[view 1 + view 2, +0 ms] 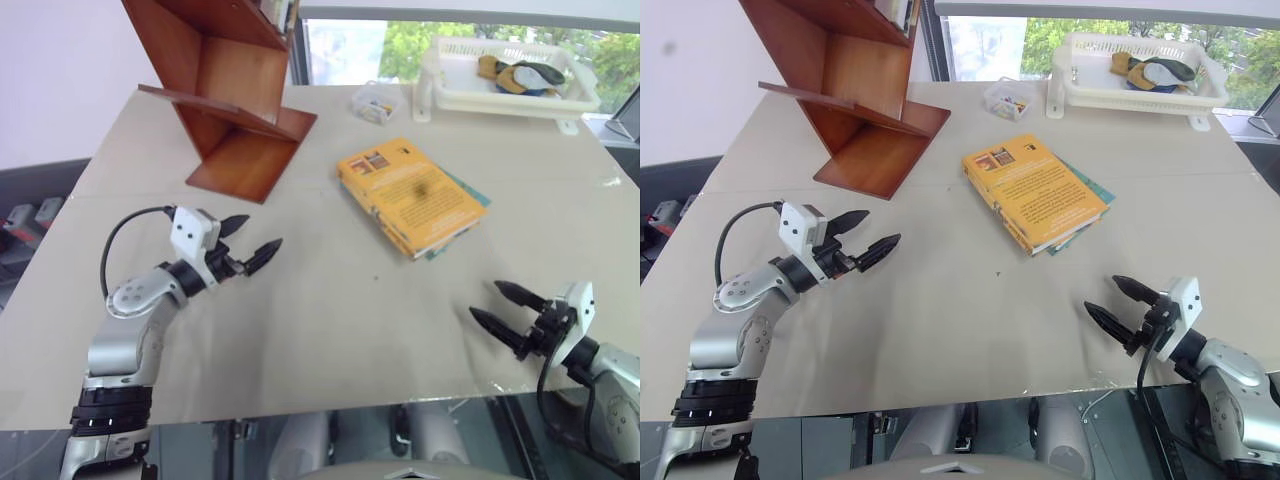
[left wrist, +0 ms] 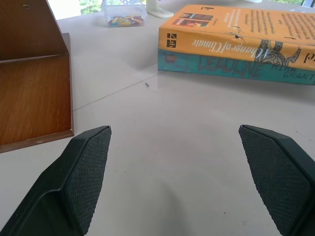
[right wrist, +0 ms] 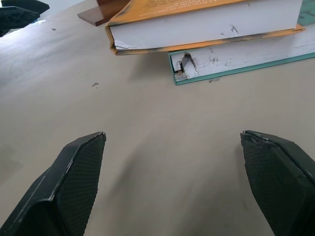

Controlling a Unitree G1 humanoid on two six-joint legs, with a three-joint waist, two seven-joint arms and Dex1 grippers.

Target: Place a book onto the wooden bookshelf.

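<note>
Book (image 1: 409, 194): thick orange-yellow paperback, flat on the table, cover up with small pictures and dark text, yellow spine with dark lettering; stacked on a thinner teal book (image 1: 468, 205) whose edge peeks out beneath. Bookshelf (image 1: 228, 90): large, reddish-brown polished wood, slanted boards forming angular compartments, standing at the table's far left, well apart from the book. Lower compartments empty; some books upright in the top one.

Open bench (image 1: 330, 330) is seen between both grippers and the book (image 1: 408, 193), nothing lying across either path, while the wooden bookshelf (image 1: 235, 100) blocks the far left and a white basket (image 1: 500, 95) the far right.
</note>
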